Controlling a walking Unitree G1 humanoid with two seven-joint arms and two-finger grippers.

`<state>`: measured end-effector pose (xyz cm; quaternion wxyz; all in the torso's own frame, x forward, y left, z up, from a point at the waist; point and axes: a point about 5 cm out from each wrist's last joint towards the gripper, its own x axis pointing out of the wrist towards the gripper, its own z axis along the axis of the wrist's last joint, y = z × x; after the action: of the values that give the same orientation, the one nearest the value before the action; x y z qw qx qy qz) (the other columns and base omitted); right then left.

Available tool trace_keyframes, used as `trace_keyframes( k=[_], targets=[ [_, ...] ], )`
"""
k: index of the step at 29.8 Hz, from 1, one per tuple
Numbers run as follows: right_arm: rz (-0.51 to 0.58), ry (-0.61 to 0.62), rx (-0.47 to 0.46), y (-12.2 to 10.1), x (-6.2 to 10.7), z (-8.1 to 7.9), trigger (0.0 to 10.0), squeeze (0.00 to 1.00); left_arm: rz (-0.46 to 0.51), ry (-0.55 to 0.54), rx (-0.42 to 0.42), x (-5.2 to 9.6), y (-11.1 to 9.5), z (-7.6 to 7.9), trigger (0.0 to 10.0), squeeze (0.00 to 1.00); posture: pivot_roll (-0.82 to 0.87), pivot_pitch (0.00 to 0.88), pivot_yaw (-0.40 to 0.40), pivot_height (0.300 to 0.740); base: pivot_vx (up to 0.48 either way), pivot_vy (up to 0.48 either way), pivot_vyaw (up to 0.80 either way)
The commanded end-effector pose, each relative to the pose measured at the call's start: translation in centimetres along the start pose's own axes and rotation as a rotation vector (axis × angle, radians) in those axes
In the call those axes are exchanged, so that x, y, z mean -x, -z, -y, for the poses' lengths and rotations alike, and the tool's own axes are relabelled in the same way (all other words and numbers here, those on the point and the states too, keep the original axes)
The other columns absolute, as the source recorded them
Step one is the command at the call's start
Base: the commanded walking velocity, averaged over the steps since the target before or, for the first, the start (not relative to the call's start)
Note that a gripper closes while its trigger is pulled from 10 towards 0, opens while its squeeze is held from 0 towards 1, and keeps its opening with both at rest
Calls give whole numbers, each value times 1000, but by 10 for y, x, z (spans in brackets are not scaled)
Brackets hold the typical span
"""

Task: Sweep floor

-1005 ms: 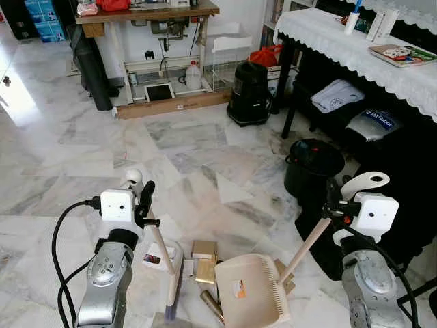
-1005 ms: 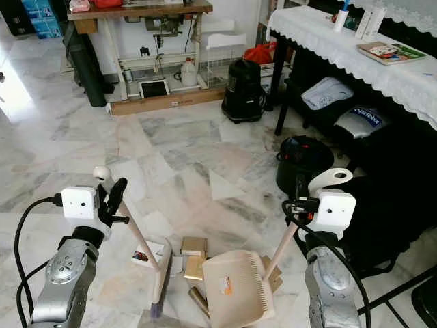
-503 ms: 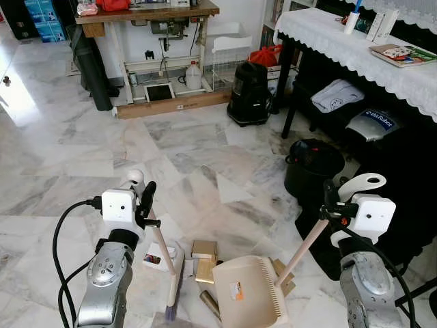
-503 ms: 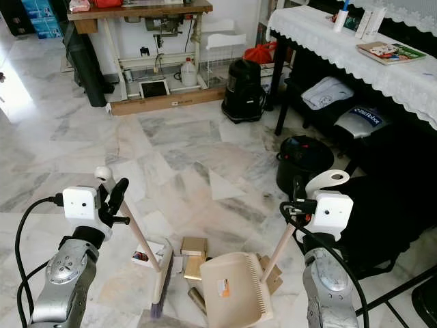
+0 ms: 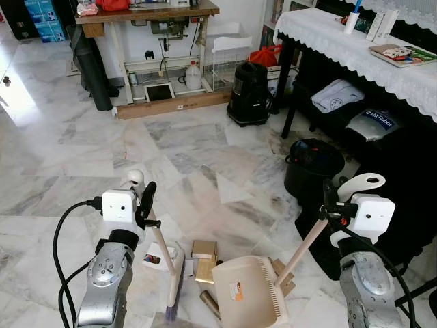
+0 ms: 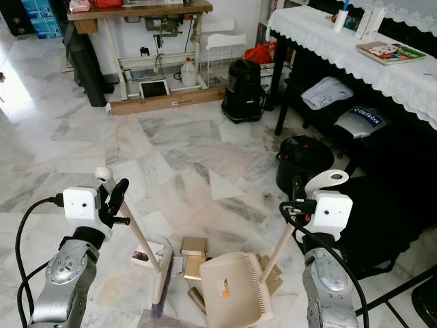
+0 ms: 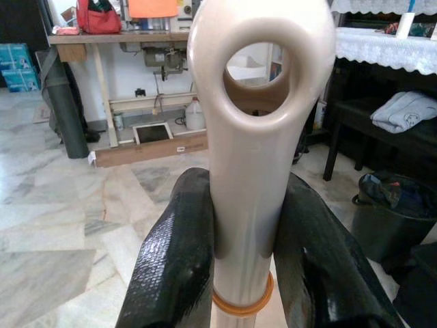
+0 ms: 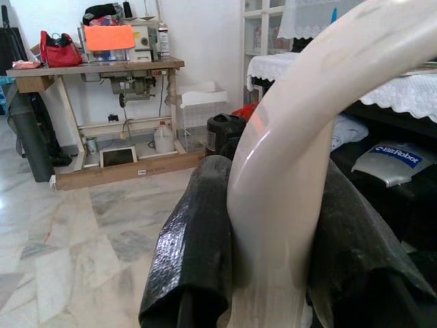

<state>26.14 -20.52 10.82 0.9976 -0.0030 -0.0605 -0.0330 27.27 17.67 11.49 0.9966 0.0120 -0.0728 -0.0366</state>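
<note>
A: Where was the broom?
B: The broom (image 5: 164, 263) stood in the lower left of the frame, its pale handle slanting down to a head resting on the marble floor (image 5: 82, 147). The left hand (image 7: 246, 273) was closed around the handle just below its ring-shaped end, one black finger pressed on each side.

A: And the dustpan?
B: The dustpan (image 5: 247, 292) lay at the bottom centre of the frame, its comb edge toward the right, its long handle rising to the right hand (image 8: 273, 266). That hand gripped the curved top of the handle, fingers tight against both sides.

A: What sat on the floor between them?
B: A few small boxes (image 5: 204, 249), tan and gold, lay just beside the broom head and touching the dustpan's left edge. A dark cylinder (image 5: 210, 303) lay near the pan's lower corner, and a white packet (image 5: 158, 257) sat behind the broom handle.

A: Anything further off?
B: A black bin (image 5: 312, 166) stood at the right, near a bench (image 5: 355, 51) draped in white lace. A wooden bench (image 5: 147, 15) stood at the top.
</note>
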Motion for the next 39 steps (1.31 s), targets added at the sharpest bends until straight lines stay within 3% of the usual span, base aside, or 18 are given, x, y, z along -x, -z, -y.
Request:
trace_keyframes(
  k=[1,15,33,39],
  targets=[
    [30,-3,-4,-6,-3,0,10000,0,33,1,6,-3,-5,2,10000,0,-27,0,-20,740,-480,0,0],
    [28,-5,-5,-6,-2,0,10000,0,41,-7,1,-3,-6,0,10000,0,-25,0,-21,740,-233,0,0],
    [26,-7,-6,-5,-3,-1,10000,0,25,3,-20,-4,-5,1,10000,0,-24,0,-21,740,0,0,0],
    [24,-6,-5,-5,-2,-1,10000,0,25,4,-23,-4,-4,1,10000,0,-25,0,-21,740,0,-279,0]
  ],
)
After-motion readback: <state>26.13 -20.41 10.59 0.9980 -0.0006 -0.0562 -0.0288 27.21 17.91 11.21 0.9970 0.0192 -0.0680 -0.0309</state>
